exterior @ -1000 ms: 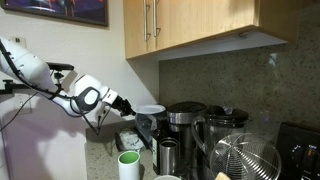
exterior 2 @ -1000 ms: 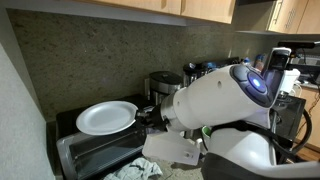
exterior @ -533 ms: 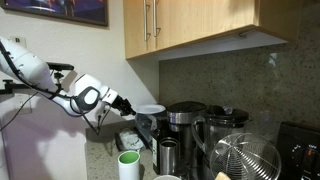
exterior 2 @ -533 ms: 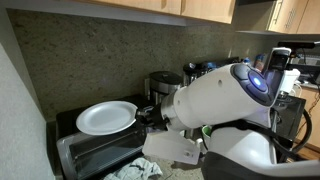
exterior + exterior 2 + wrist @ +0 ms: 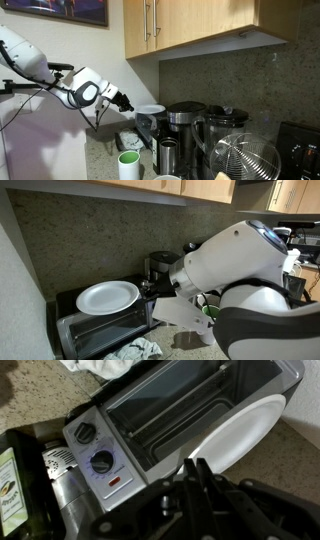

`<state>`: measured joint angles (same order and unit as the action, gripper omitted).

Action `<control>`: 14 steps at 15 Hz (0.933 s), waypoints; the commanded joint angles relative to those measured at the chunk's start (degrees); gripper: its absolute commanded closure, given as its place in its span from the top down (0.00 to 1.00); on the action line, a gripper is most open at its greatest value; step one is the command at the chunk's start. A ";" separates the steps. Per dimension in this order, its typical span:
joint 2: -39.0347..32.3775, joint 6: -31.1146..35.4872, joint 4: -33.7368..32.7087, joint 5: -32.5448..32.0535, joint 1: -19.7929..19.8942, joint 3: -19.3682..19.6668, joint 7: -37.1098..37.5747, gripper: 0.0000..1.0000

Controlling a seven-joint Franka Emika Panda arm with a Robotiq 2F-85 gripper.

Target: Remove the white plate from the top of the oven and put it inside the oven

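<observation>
The white plate (image 5: 106, 297) lies on top of the oven (image 5: 88, 333), a dark grey and silver box at the counter's end. In the wrist view the plate (image 5: 243, 432) covers one end of the oven (image 5: 150, 430), whose inside and rack show. My gripper (image 5: 196, 463) is at the plate's near rim, its two fingers close together just off the rim. In an exterior view the gripper (image 5: 128, 103) is just short of the plate's edge (image 5: 151, 109).
A black-and-steel coffee maker (image 5: 185, 124) stands beside the oven, and a round wire-mesh thing (image 5: 246, 158) is farther along. A green-and-white cup (image 5: 129, 163) stands in front. A white cloth (image 5: 135, 349) lies before the oven. Wooden cabinets (image 5: 190, 25) hang overhead.
The arm has risen and swung a little in both exterior views. The plate stays in place on the oven top with the gripper at its rim.
</observation>
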<state>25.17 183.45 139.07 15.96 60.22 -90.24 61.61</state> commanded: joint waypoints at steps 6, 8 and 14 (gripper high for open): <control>-6.12 -5.98 -0.94 -1.07 -7.51 7.36 -4.90 0.41; -5.88 -4.15 0.08 -0.69 -6.94 6.85 -4.31 0.31; -4.82 -4.97 -0.75 -0.69 -7.26 5.31 -4.14 0.49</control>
<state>20.35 178.48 138.32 15.27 52.96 -84.93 57.47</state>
